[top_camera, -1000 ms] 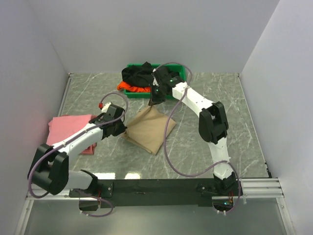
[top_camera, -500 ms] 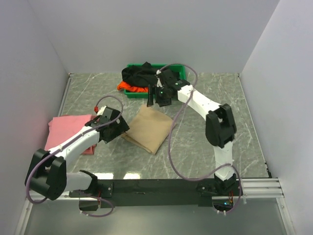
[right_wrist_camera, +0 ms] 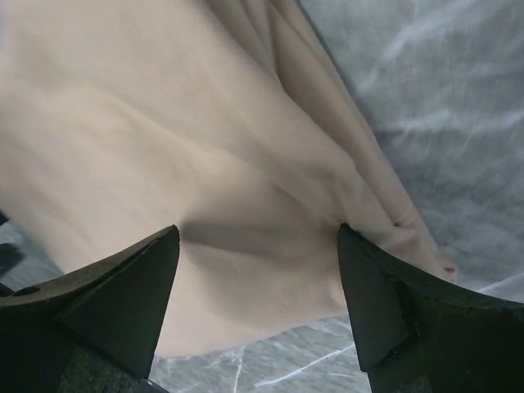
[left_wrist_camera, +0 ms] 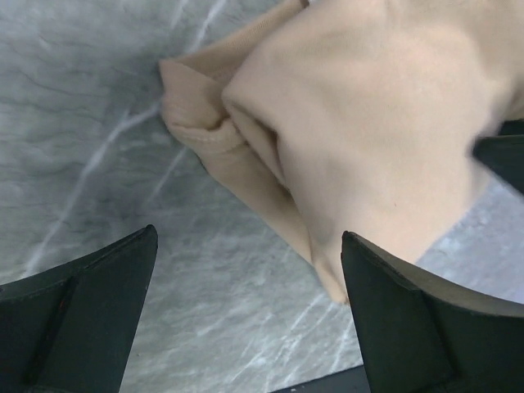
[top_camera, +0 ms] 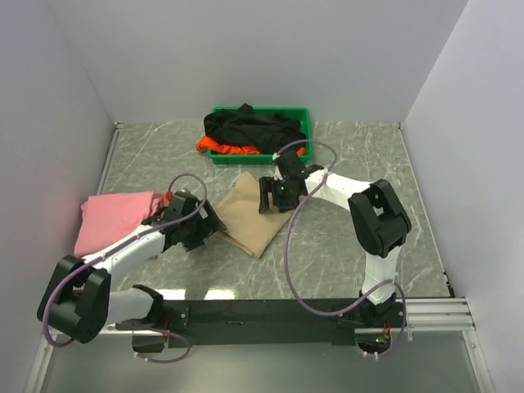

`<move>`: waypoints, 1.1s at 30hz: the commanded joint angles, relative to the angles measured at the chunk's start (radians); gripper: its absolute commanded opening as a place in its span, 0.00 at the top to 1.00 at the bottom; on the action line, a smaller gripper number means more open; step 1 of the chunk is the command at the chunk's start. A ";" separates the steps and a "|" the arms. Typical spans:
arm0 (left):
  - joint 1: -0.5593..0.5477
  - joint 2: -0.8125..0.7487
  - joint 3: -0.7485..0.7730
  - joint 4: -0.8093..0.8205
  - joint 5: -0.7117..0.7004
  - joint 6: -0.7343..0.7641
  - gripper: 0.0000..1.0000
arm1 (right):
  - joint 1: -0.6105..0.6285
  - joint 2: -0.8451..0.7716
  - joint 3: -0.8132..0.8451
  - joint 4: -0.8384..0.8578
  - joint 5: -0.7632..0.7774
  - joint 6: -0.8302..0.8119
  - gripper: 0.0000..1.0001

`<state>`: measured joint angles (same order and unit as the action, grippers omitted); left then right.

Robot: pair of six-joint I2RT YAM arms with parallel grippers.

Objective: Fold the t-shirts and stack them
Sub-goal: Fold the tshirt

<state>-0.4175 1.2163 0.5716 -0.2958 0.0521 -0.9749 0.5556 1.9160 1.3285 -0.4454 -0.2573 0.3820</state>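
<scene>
Grey marbled tabletop [top_camera: 360,164], white walls. Your left tool [top_camera: 206,223] and right tool [top_camera: 270,199] both stand open, empty, flanking the folded beige shirt [top_camera: 250,219] at centre. Pink shirt [top_camera: 110,219] lies folded at 9 o'clock, unstacked. Black shirt [top_camera: 250,129] and orange shirt [top_camera: 219,147] sit crumpled at the green tray [top_camera: 304,119], 12 o'clock: two folds and stacking remain.

Folded t-shirt [top_camera: 252,214] centre, second t-shirt [top_camera: 115,219] to its left, heaped t-shirts [top_camera: 246,129] in tray [top_camera: 304,121] behind.

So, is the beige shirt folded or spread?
Folded: the beige shirt is a compact packet, layered edges showing in the wrist views.
</scene>
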 commanded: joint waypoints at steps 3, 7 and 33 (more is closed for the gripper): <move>-0.001 -0.050 -0.021 0.069 0.052 -0.028 0.01 | 0.000 -0.073 -0.181 0.174 -0.034 0.145 0.15; -0.001 -0.060 -0.012 0.066 0.086 -0.019 0.01 | 0.046 -0.204 -0.424 0.322 -0.057 0.286 0.15; 0.016 0.055 0.109 0.066 -0.038 0.111 0.06 | 0.112 -0.407 -0.325 0.346 -0.019 0.314 0.11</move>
<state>-0.4076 1.2160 0.6167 -0.3183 0.0025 -0.9207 0.7197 1.4643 0.9562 -0.1635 -0.2123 0.7338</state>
